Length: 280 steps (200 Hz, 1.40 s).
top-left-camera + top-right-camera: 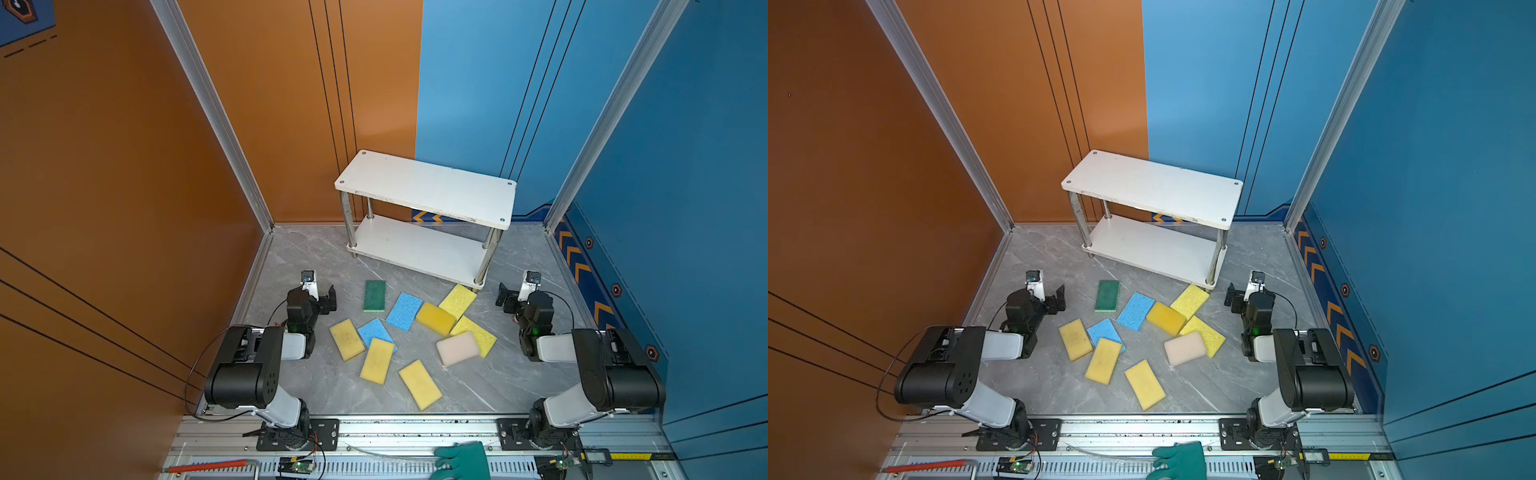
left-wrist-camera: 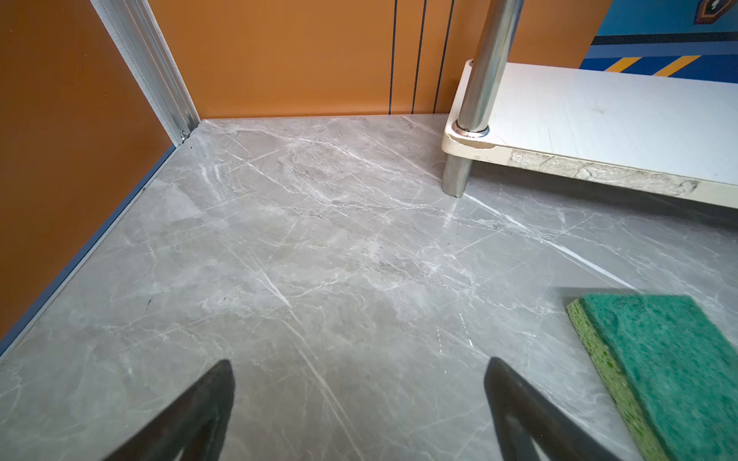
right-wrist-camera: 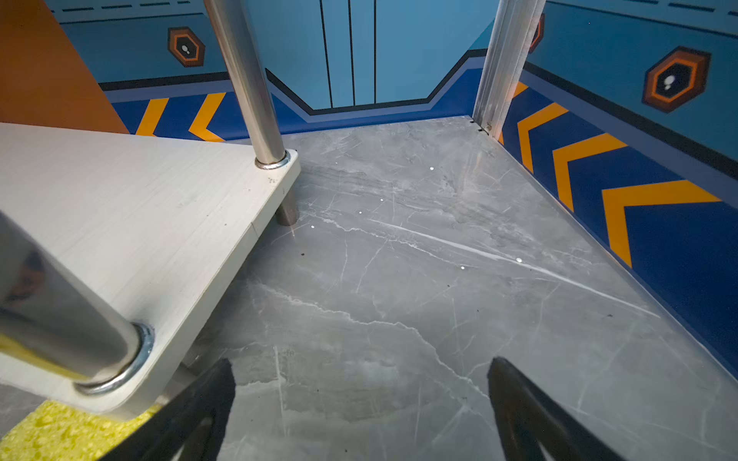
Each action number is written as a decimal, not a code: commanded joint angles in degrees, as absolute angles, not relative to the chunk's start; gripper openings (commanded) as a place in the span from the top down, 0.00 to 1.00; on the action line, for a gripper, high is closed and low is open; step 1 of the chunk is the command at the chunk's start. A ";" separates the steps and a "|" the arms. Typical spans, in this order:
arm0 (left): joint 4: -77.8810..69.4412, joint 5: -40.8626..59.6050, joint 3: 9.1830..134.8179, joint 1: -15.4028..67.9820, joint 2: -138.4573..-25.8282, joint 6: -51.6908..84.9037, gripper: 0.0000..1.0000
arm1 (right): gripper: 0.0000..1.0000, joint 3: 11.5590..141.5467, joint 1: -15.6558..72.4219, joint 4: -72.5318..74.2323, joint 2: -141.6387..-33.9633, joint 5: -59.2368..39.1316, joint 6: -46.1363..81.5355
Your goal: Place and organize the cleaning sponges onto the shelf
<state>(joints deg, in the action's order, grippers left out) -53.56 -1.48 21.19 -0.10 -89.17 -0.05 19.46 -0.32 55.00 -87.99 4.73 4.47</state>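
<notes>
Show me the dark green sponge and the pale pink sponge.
Dark green flat sponge [image 1: 374, 295]: in a top view, upper face, middle.
Pale pink flat sponge [image 1: 458, 348]: in a top view, upper face, middle.

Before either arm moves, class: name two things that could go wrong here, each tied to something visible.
1. The pink-beige sponge lies on a porous yellow sponge; pulling the lower one first would probably drag the upper.
2. A bright yellow sponge sits tucked at the front corner post of the shelf; jaws closing there might knock the shelf askew.
</notes>
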 commanded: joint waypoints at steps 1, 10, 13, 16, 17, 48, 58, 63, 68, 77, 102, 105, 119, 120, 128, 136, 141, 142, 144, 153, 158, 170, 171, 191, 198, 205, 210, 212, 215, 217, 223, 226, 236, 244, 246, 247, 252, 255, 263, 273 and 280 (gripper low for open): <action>-52.73 -3.80 21.68 0.79 -89.40 -0.81 0.02 | 0.00 20.57 0.00 53.53 -88.59 4.96 4.99; -52.73 -3.95 21.73 0.88 -89.42 -0.85 0.02 | 0.00 20.51 0.00 53.53 -88.58 5.06 5.00; -52.73 -3.91 21.68 0.88 -89.43 -0.80 0.02 | 0.00 20.58 0.00 53.53 -88.55 5.09 4.96; -52.73 -3.91 21.67 0.88 -89.45 -0.79 0.02 | 0.00 20.58 0.00 53.53 -88.51 5.10 4.96; -52.73 -3.93 21.73 0.88 -89.46 -0.79 0.02 | 0.00 20.62 0.00 53.53 -88.51 5.10 4.98; -52.73 -3.96 21.79 0.88 -89.45 -0.83 0.02 | 0.00 20.76 0.34 53.00 -88.53 5.68 4.68; -52.73 -3.91 21.73 0.88 -89.40 -0.83 0.02 | 0.00 20.92 0.52 52.84 -88.54 5.99 4.61; -52.73 -3.89 21.71 0.88 -89.45 -0.83 0.02 | 0.00 20.92 0.61 52.78 -88.56 6.14 4.57; -52.73 -3.87 21.79 0.83 -89.47 -0.84 0.02 | 0.00 20.96 0.66 52.78 -88.56 6.29 4.57; -52.73 -3.82 21.75 0.82 -89.40 -0.83 0.02 | 0.00 21.01 0.70 52.73 -88.59 6.39 4.45; -52.73 -3.82 21.79 0.79 -89.39 -0.83 0.02 | 0.00 21.10 0.88 52.60 -88.59 6.74 4.32; -52.73 -3.91 21.73 0.79 -89.44 -0.85 0.02 | 0.00 21.09 0.88 52.56 -88.59 6.81 4.36; -52.73 -3.87 21.79 0.83 -89.46 -0.83 0.02 | 0.00 21.09 0.97 52.56 -88.59 6.90 4.26; -52.73 -3.87 21.79 0.81 -89.47 -0.86 0.02 | 0.00 21.09 0.97 52.56 -88.59 6.92 4.24; -52.73 -3.85 21.77 0.86 -89.45 -0.88 0.02 | 0.00 21.09 1.04 52.56 -88.63 6.86 4.29; -52.73 -3.80 21.79 0.78 -89.41 -0.79 0.02 | 0.00 21.09 1.01 52.56 -88.62 6.93 4.29; -52.71 -3.78 21.80 0.73 -89.39 -0.86 0.02 | 0.00 21.10 1.06 52.56 -88.54 6.93 4.31; -52.72 -3.78 21.80 0.76 -89.39 -0.87 0.02 | 0.00 21.10 1.06 52.56 -88.52 6.89 4.26; -52.73 -3.78 21.80 0.72 -89.41 -0.81 0.02 | 0.00 21.07 1.06 52.51 -88.55 6.91 4.30; -52.71 -3.77 21.79 0.70 -89.41 -0.86 0.02 | 0.00 21.03 1.04 52.57 -88.58 6.93 4.31; -52.73 -3.70 21.79 0.70 -89.39 -0.86 0.02 | 0.00 21.11 1.05 52.56 -88.59 6.89 4.31; -52.73 -3.69 21.76 0.70 -89.40 -0.87 0.02 | 0.00 21.09 1.03 52.61 -88.59 6.94 4.30; -52.69 -3.69 21.78 0.70 -89.39 -0.87 0.02 | 0.00 21.09 1.04 52.58 -88.55 6.90 4.31; -52.78 -3.69 21.75 0.66 -89.43 -0.79 0.02 | 0.00 21.14 1.08 52.51 -88.52 6.92 4.23; -52.74 -3.68 21.77 0.70 -89.43 -0.79 0.02 | 0.00 21.05 1.05 52.56 -88.59 6.92 4.25; -52.73 -3.69 21.79 0.72 -89.43 -0.84 0.02 | 0.01 21.08 1.08 52.60 -88.59 6.87 4.26; -52.73 -3.69 21.80 0.67 -89.44 -0.75 0.02 | 0.00 21.03 1.06 52.60 -88.64 6.91 4.30; -52.69 -3.60 21.80 0.63 -89.47 -0.71 0.02 | 0.01 21.08 1.08 52.57 -88.60 6.94 4.24; -52.73 -3.60 21.80 0.62 -89.47 -0.78 0.02 | 0.00 21.06 1.01 52.60 -88.60 6.94 4.30; -52.73 -3.60 21.80 0.62 -89.47 -0.72 0.02 | 0.00 21.04 1.00 52.57 -88.57 6.90 4.30; -52.73 -3.56 21.77 0.60 -89.41 -0.72 0.02 | 0.00 21.09 0.97 52.56 -88.59 6.85 4.30; -52.73 -3.52 21.79 0.57 -89.41 -0.78 0.02 | 0.00 21.02 0.97 52.56 -88.59 6.83 4.31; -52.75 -3.35 21.75 0.51 -89.43 -0.69 0.02 | 0.00 21.09 0.97 52.58 -88.59 6.85 4.31; -52.73 -3.21 21.76 0.47 -89.50 -0.65 0.02 | 0.00 21.09 0.97 52.56 -88.59 6.79 4.31; -52.73 -3.24 21.79 0.49 -89.50 -0.65 0.02 | 0.00 21.09 0.97 52.56 -88.59 6.82 4.31; -52.73 -3.25 21.75 0.51 -89.53 -0.67 0.02 | 0.00 21.09 0.97 52.56 -88.59 6.79 4.31; -52.73 -3.25 21.79 0.45 -89.52 -0.67 0.02 | 0.00 21.09 0.97 52.48 -88.59 6.78 4.33; -52.66 -3.25 21.85 0.41 -89.48 -0.62 0.02 | 0.00 21.09 0.97 52.49 -88.57 6.78 4.33; -52.65 -3.17 21.80 0.34 -89.55 -0.58 0.02 | 0.00 21.09 0.97 52.47 -88.59 6.81 4.32; -52.65 -3.37 21.92 0.18 -89.62 -0.29 0.02 | 0.00 21.09 0.97 52.47 -88.64 6.83 4.31; -52.65 -3.42 21.90 0.18 -89.64 -0.33 0.02 | 0.00 21.09 0.97 52.47 -88.59 6.82 4.36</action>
